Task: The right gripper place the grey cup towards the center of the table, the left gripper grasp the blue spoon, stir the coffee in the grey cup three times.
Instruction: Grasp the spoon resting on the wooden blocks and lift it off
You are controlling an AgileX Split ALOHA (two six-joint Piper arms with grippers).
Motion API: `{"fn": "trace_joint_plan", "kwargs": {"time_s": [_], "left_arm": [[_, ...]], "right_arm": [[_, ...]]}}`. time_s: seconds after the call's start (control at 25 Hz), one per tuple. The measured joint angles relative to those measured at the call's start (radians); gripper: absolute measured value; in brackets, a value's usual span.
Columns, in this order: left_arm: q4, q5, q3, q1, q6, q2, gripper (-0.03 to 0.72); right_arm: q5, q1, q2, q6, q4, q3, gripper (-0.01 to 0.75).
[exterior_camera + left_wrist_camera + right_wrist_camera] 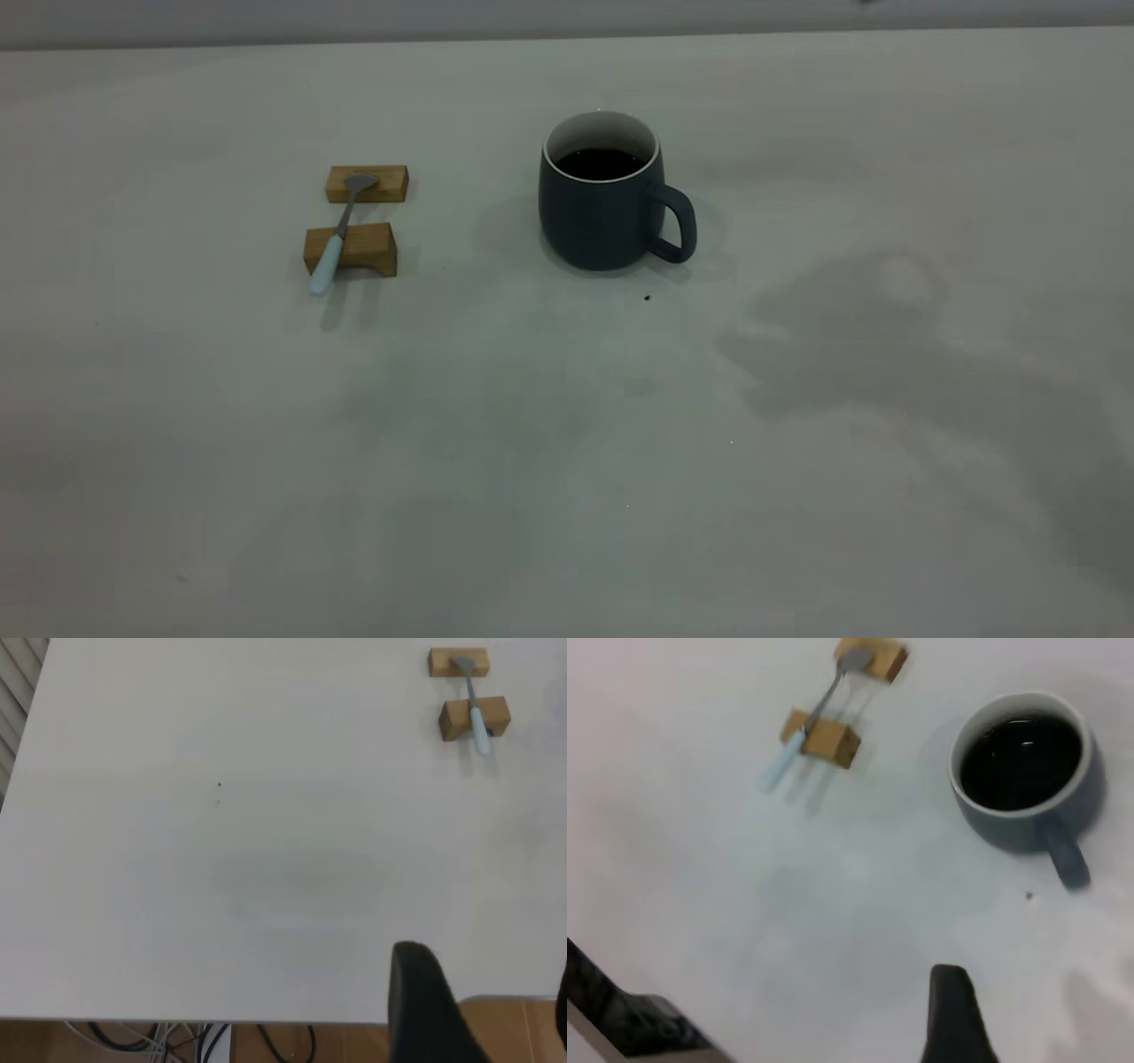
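Note:
The grey cup (602, 217) stands upright on the table (567, 461), a little right of the middle, its loop handle to the right. Dark coffee (600, 163) fills it; the right wrist view shows the coffee (1021, 760) from above. The blue spoon (335, 235) lies across two tan wooden blocks, left of the cup, with its pale handle towards the near side. Neither arm appears in the exterior view. My left gripper (487, 961) hangs open over the table's edge, far from the spoon (474, 704). My right gripper (1041, 992) is open, apart from the cup (1010, 828).
Two wooden blocks (367, 183) (351, 249) carry the spoon. A tiny dark speck (647, 298) lies just in front of the cup. Cables (177, 1041) hang below the table's edge in the left wrist view. A broad arm shadow (886, 354) falls on the right of the table.

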State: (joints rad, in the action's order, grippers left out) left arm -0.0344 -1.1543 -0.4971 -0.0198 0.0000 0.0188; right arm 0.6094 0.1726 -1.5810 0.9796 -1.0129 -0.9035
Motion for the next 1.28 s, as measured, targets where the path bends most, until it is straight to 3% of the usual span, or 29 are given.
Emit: {"fn": "trace_joint_plan", "kwargs": {"time_s": [0.12, 0.32, 0.52, 0.68, 0.92, 1.28], "left_arm": [[0.0, 0.0, 0.0, 0.0, 0.0, 0.0, 0.436], [0.0, 0.0, 0.0, 0.0, 0.0, 0.0, 0.436], [0.0, 0.0, 0.0, 0.0, 0.0, 0.0, 0.436], [0.0, 0.0, 0.0, 0.0, 0.0, 0.0, 0.436], [0.0, 0.0, 0.0, 0.0, 0.0, 0.0, 0.436], [0.0, 0.0, 0.0, 0.0, 0.0, 0.0, 0.436]], "right_arm": [[0.069, -0.007, 0.211, -0.27, 0.205, 0.078, 0.537], [0.31, -0.007, 0.571, -0.701, 0.617, 0.181, 0.537], [0.499, -0.044, 0.903, -0.98, 0.912, 0.282, 0.537], [0.575, -0.107, 1.097, -1.011, 0.974, 0.345, 0.537], [0.528, -0.112, 1.32, -1.011, 0.982, 0.431, 0.537], [0.517, -0.112, 1.528, -1.013, 0.987, 0.435, 0.535]]}}
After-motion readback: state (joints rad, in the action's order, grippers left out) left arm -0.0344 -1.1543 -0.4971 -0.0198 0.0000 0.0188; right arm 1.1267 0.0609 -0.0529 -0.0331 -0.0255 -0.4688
